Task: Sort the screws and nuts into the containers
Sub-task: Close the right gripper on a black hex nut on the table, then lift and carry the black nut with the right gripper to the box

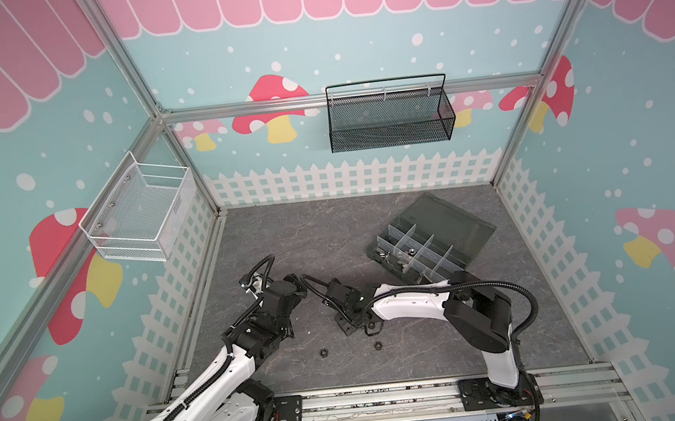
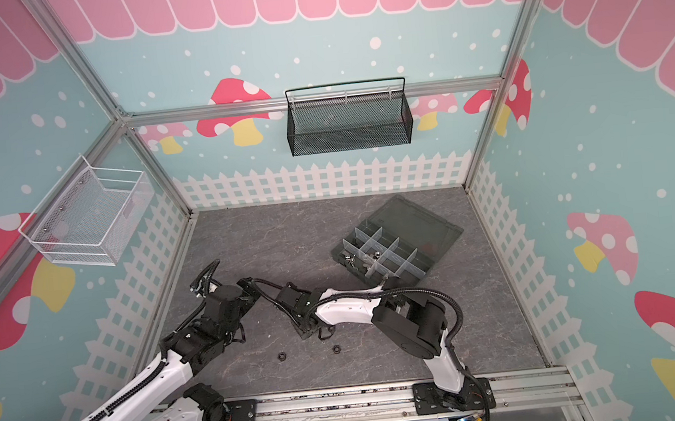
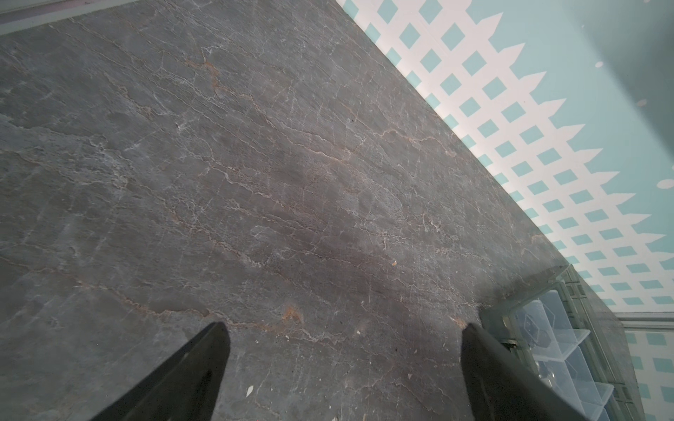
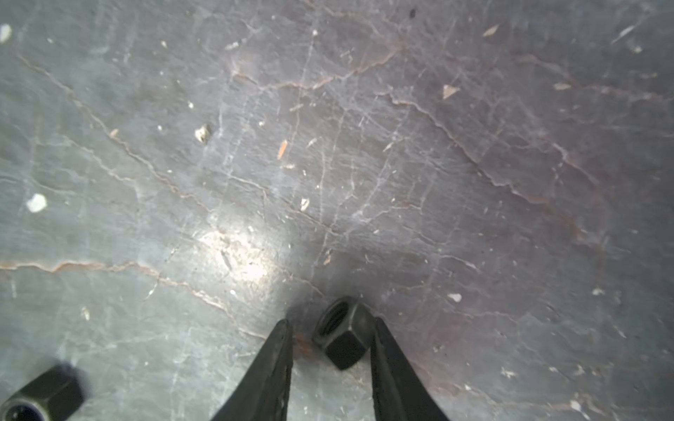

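Observation:
A black hex nut (image 4: 343, 333) lies on the grey table between the fingers of my right gripper (image 4: 332, 322). It touches one finger, a gap separates it from the other, and the jaws stand partly open around it. Another black nut (image 4: 40, 397) lies off to the side. In both top views the right gripper (image 1: 356, 328) points down at the table's front middle, with two black nuts (image 1: 322, 352) (image 1: 378, 345) just in front of it. My left gripper (image 3: 345, 327) hangs wide open and empty above bare table (image 1: 298, 285). The organizer box (image 1: 449, 218) lies open at the back right; small silver pieces (image 1: 388, 257) lie in its containers. I cannot make out any screws.
A black mesh basket (image 1: 390, 115) hangs on the back wall and a white wire basket (image 1: 140, 212) on the left wall. The left wrist view shows the organizer's corner (image 3: 558, 339) beside one finger. An aluminium rail (image 1: 385, 399) runs along the table's front edge.

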Robot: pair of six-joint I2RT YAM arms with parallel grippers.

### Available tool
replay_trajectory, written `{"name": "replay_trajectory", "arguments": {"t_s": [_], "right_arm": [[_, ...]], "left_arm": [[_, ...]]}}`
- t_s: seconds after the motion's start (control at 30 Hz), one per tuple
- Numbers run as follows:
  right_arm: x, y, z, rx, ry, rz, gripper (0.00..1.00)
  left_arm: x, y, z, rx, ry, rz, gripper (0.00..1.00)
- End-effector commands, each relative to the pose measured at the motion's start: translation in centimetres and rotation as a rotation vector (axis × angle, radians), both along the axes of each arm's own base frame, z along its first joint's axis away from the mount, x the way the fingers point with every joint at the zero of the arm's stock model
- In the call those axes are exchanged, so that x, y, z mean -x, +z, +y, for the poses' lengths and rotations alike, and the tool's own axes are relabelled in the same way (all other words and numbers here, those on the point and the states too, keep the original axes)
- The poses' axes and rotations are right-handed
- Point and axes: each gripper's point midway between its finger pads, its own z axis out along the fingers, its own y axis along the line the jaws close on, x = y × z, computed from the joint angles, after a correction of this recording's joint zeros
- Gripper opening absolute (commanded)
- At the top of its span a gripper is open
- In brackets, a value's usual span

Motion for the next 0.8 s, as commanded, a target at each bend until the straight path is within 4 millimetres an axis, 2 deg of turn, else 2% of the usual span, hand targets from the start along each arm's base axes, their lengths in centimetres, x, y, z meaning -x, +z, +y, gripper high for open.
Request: {"name": "replay_trajectory", "arguments": {"t_s": [0.0, 0.23, 0.43, 0.53, 0.67, 0.77], "right_arm": [[0.4, -0.9, 0.4, 0.003, 0.013, 0.032, 0.37], [0.2, -1.4, -0.4, 0.044, -0.025, 0.027, 0.36], [0.3, -1.8, -1.4, 0.072, -0.061, 0.034, 0.27], [0.4, -1.7, -1.5, 0.072, -0.071, 0.035, 0.18], [0.1, -0.7, -1.8, 0.063, -0.081, 0.009, 0.02], [-0.6, 1.4, -1.8, 0.026, -0.092, -0.029, 0.00]], "left_arm": [[0.6, -0.9, 0.6, 0.012, 0.027, 0.023, 1.00], [0.7, -1.2, 0.6, 0.016, 0.026, 0.029, 1.00], [0.6, -1.4, 0.5, 0.020, 0.023, 0.037, 1.00], [0.6, -1.4, 0.4, 0.024, 0.023, 0.038, 1.00], [0.6, -1.4, 0.4, 0.022, 0.023, 0.036, 1.00], [0.5, -1.1, 0.5, 0.011, 0.019, 0.034, 1.00]]}}
